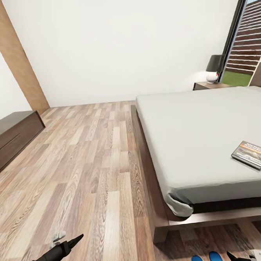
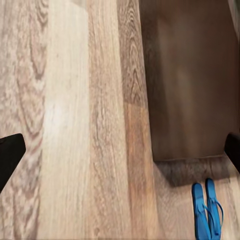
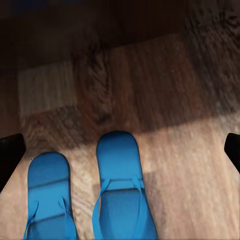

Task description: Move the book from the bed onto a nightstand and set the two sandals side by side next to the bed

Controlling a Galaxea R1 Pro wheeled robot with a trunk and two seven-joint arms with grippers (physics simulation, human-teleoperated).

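The book (image 1: 251, 154) lies on the bed's grey mattress (image 1: 201, 132), near its right side. Behind the bed stands a dark nightstand (image 1: 207, 86). Two blue sandals (image 1: 206, 260) lie side by side on the floor just off the bed's wooden frame (image 1: 159, 218). In the right wrist view the sandals (image 3: 85, 195) are close below my open right gripper (image 3: 120, 150), with nothing between its fingers. They show farther off as a pair of sandals (image 2: 207, 210) by the frame's corner (image 2: 190, 80) in the left wrist view, where my left gripper (image 2: 120, 155) is open over bare planks.
A long low dark bench (image 1: 9, 136) runs along the left wall. A lamp (image 1: 214, 67) stands on the nightstand, beside a tall window (image 1: 245, 39). Wood-plank floor (image 1: 89, 161) spreads between bench and bed. My left gripper (image 1: 74, 241) and right gripper (image 1: 234, 257) hang low.
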